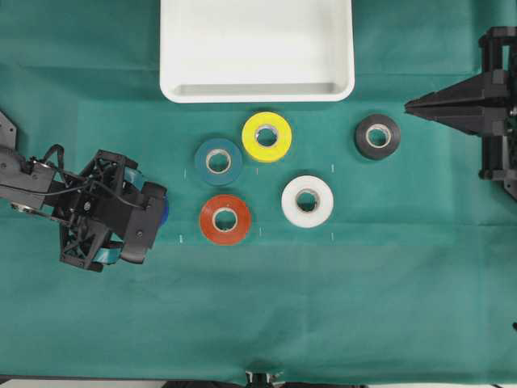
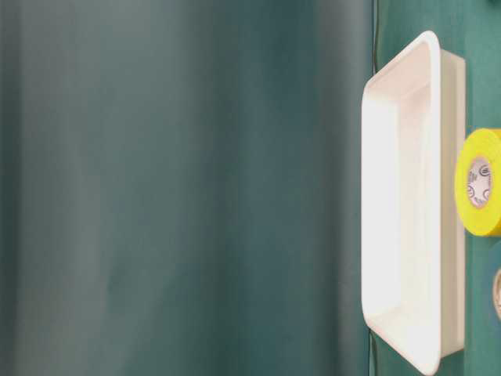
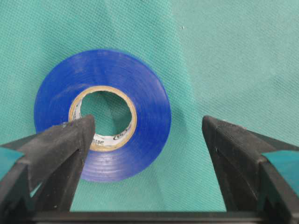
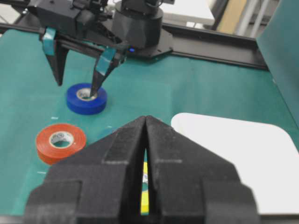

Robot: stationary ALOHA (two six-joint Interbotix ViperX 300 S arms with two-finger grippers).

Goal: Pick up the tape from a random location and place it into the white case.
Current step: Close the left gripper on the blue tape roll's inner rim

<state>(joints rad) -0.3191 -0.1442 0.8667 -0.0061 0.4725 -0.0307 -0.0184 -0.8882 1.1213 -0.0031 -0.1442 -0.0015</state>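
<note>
Two grippers are in view. The left gripper [image 4: 77,84] has its jaws spread wide above the tape [image 3: 103,114], which lies flat on the green cloth [image 1: 323,307]; one finger [image 3: 70,140] points over the hole of the roll, the other stands outside it at 3 o'clock, so nothing is grasped. In the overhead view the tape is nearly hidden under this gripper, at about 8 o'clock from the white case [image 1: 257,90]. The right gripper [image 4: 145,140] (far from the rolls) has its jaws pressed together and holds nothing.
</note>
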